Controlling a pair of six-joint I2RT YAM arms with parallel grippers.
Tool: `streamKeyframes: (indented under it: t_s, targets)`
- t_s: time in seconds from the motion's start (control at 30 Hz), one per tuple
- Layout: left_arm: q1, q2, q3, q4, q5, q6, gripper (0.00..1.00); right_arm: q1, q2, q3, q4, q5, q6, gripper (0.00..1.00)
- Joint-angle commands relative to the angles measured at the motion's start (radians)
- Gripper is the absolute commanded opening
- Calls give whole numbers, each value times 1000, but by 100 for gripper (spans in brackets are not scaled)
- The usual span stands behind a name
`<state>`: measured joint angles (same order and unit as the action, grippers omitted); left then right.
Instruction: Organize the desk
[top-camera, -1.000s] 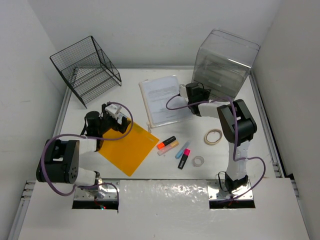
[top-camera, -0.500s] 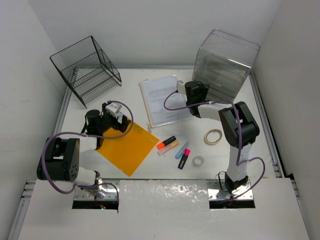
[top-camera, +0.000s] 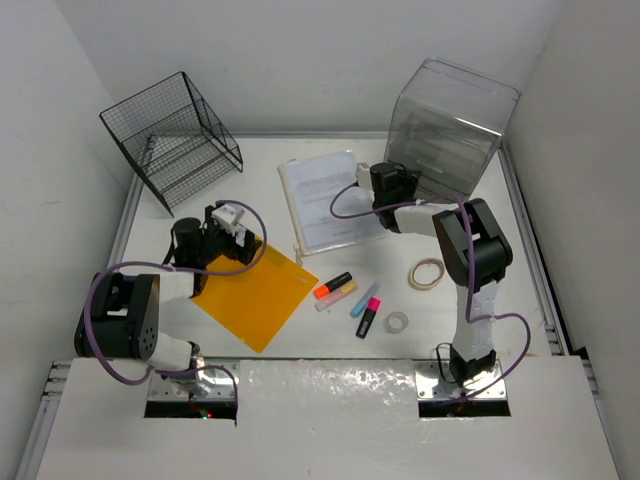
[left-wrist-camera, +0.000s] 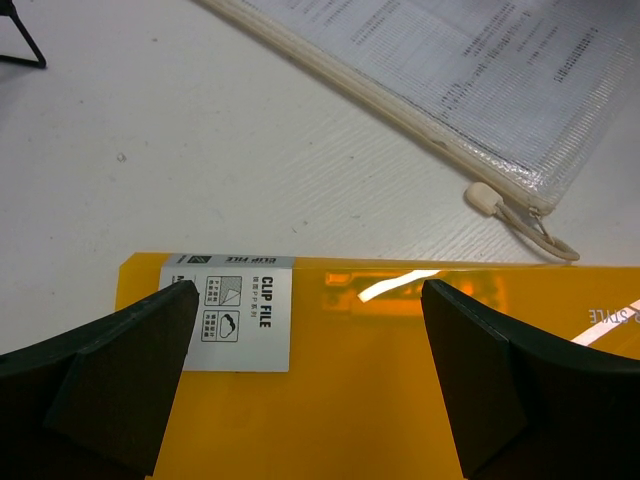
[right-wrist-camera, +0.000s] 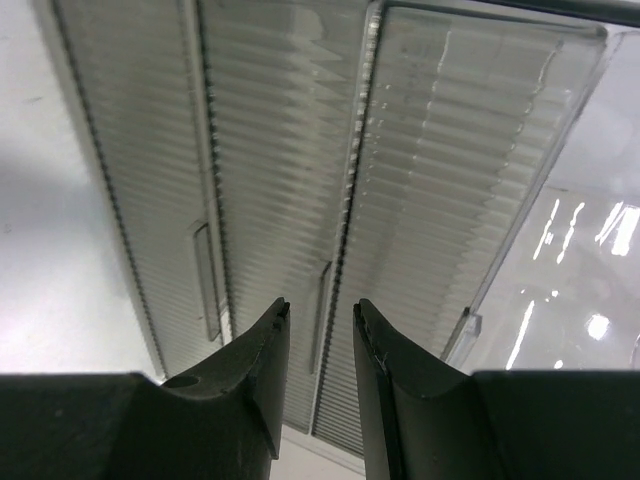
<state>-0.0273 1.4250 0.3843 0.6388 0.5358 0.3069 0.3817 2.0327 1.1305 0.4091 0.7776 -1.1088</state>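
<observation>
Readable: "CLIP FILE" on the white sticker (left-wrist-camera: 232, 312) of the orange folder (left-wrist-camera: 400, 410) (smaller print beside it is too tiny). The sheet inside the mesh pouch (left-wrist-camera: 480, 90) is unreadable. The desk (top-camera: 500, 290) fills the middle of the top view, flat and white, with thin silver rails along its left and right edges. Your left claw (left-wrist-camera: 308, 300) is spread wide and released over the folder's labelled edge. Your right claw (right-wrist-camera: 320, 305) shows a slim gap, grasping nothing, tips pointed at the clear drawer box (right-wrist-camera: 420, 180).
</observation>
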Motion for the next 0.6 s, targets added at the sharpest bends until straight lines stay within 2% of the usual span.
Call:
streamKeyframes:
  t_s: [0.0, 0.27, 0.57]
  targets:
    - [-2, -3, 33, 18, 12, 12, 93, -20, 17, 52, 17, 17, 10, 31]
    - [0, -1, 34, 15, 10, 12, 93, -32, 53, 52, 34, 3, 10, 28]
    - [-2, 2, 34, 12, 10, 14, 93, -32, 73, 32, 135, 31, -31, 10]
